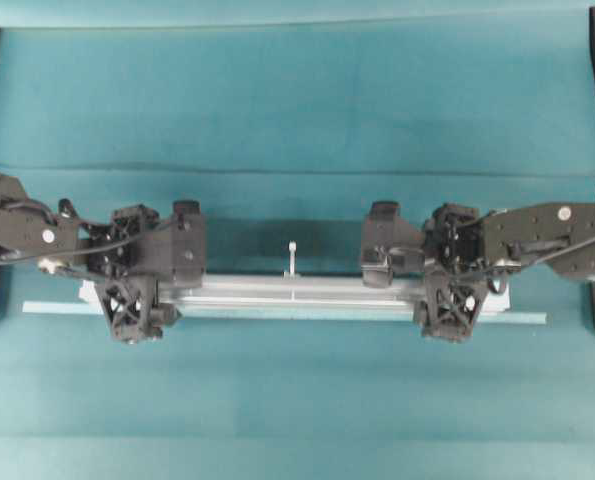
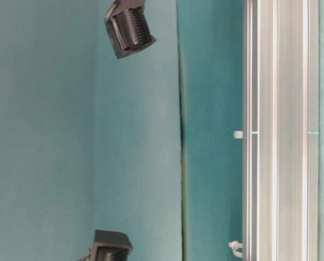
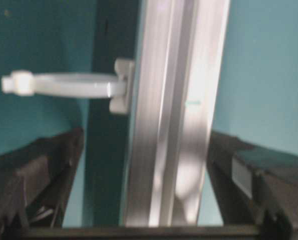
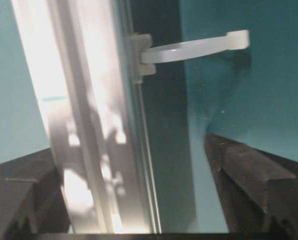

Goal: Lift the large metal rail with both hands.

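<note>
Now | left gripper point(image 1: 137, 290) straddled rail point(image 1: 297, 292), jaws spread, not touching | right gripper point(image 1: 449, 290) likewise spread | zip tie point(image 1: 292, 256) mid-rail

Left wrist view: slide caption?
Open left hand straddling the grooved silver aluminium rail, white zip tie sticking out sideways.

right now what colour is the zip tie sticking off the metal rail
White, slightly translucent. The zip tie on the silver rail shows best in the left wrist view.

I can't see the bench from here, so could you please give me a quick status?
Left gripper and right gripper straddle the large metal rail, jaws open. Rail not yet gripped. Nothing in the way.
</note>
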Action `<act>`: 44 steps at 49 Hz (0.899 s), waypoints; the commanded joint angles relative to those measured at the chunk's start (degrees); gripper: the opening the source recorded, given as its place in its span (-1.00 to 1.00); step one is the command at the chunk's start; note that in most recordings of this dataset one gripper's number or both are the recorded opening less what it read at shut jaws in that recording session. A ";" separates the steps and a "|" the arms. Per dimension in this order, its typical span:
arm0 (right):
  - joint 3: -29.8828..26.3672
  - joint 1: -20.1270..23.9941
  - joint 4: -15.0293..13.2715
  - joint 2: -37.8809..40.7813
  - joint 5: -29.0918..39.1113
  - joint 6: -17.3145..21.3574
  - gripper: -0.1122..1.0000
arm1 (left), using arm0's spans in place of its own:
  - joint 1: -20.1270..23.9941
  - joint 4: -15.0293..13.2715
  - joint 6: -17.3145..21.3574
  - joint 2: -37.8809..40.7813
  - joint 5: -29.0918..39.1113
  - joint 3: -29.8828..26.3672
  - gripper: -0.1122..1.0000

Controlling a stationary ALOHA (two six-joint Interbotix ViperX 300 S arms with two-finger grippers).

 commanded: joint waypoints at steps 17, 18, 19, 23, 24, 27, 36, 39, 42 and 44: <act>-0.26 -0.79 -0.79 -5.71 -0.44 -0.44 0.90 | 1.32 0.18 0.79 -8.53 2.64 -0.35 0.87; -0.26 -0.79 -0.79 -5.80 -0.44 -0.44 0.90 | 1.49 0.18 0.88 -8.96 2.72 -0.26 0.87; -0.26 -0.79 -0.79 -5.89 -0.44 -0.35 0.90 | 1.67 0.18 0.88 -9.32 2.72 -0.09 0.87; -0.26 -0.79 -0.79 -5.98 -0.35 -0.26 0.90 | 2.02 0.18 0.88 -10.72 3.16 0.26 0.87; -0.35 -0.79 -0.79 -6.06 -0.26 -0.18 0.90 | 2.02 0.18 0.88 -11.07 3.34 0.35 0.87; -0.79 -0.79 -0.79 -6.59 -0.18 -0.18 0.90 | 2.02 0.18 0.88 -12.66 3.78 0.35 0.87; -3.08 -0.70 -0.79 -10.02 0.44 -0.18 0.90 | 2.02 0.18 0.79 -18.19 4.57 0.35 0.87; -3.60 -0.70 -0.79 -11.34 0.88 -0.26 0.90 | 2.11 0.18 0.79 -20.30 4.66 0.44 0.87; -4.13 -0.70 -0.79 -12.48 1.58 -0.26 0.90 | 2.11 0.18 0.79 -22.15 4.66 0.53 0.87; -4.39 -0.70 -0.79 -13.18 2.11 -0.26 0.90 | 2.11 0.18 0.79 -23.29 4.66 0.53 0.87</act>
